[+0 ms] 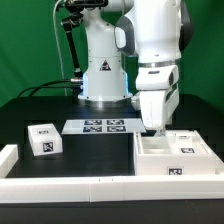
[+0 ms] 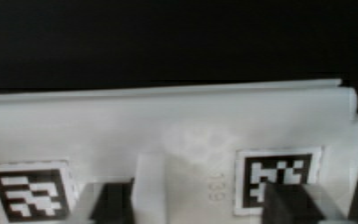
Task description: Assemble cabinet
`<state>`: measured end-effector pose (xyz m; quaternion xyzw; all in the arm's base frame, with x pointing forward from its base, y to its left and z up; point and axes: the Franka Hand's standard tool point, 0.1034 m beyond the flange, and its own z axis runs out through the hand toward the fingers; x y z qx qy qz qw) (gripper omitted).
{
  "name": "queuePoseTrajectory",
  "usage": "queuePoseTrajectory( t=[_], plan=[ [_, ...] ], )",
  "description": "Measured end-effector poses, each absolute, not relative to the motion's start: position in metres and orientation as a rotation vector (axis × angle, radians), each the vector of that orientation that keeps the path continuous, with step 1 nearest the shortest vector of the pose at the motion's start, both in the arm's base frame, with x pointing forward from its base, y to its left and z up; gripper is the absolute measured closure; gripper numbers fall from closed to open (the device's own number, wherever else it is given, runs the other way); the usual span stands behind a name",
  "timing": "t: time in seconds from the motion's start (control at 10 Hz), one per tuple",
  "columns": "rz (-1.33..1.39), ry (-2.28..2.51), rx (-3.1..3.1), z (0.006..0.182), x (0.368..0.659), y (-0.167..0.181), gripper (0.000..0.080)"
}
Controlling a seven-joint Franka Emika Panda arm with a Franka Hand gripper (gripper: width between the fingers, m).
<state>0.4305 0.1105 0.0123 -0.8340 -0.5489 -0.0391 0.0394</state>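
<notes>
The cabinet (image 1: 155, 168) could skid or tilt if the claw closes off-centre on its thin wall. It sits directly beneath the gripper (image 1: 155, 130), whose fingers (image 2: 101, 205) stand wide apart astride an upright wall, gripping nothing. A drawer block (image 1: 42, 140) lies well apart from the cabinet, toward the exterior view's left.

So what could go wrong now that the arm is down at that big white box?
1. The gripper sits at a thin wall of the cabinet shell. Whether it grips firmly is unclear, so the shell might slip or tilt if lifted.
2. The shell lies close by the long low rail; a push could jam it there.
</notes>
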Motion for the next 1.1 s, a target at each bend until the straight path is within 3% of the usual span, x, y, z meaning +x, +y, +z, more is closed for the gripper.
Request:
queuePoseTrajectory(
  t=[0.1,0.2,0.8,1.1],
  plan=[
    [-0.12,-1.682,-2.557,0.012,0.431,0.11,0.0592],
    [-0.12,-1.682,-2.557,0.012,0.431,0.11,0.0718],
    [-0.121,-1.685,-2.555,0.013,0.431,0.11,0.0732],
    [-0.101,-1.843,-2.477,0.034,0.435,0.109,0.0732]
  ],
)
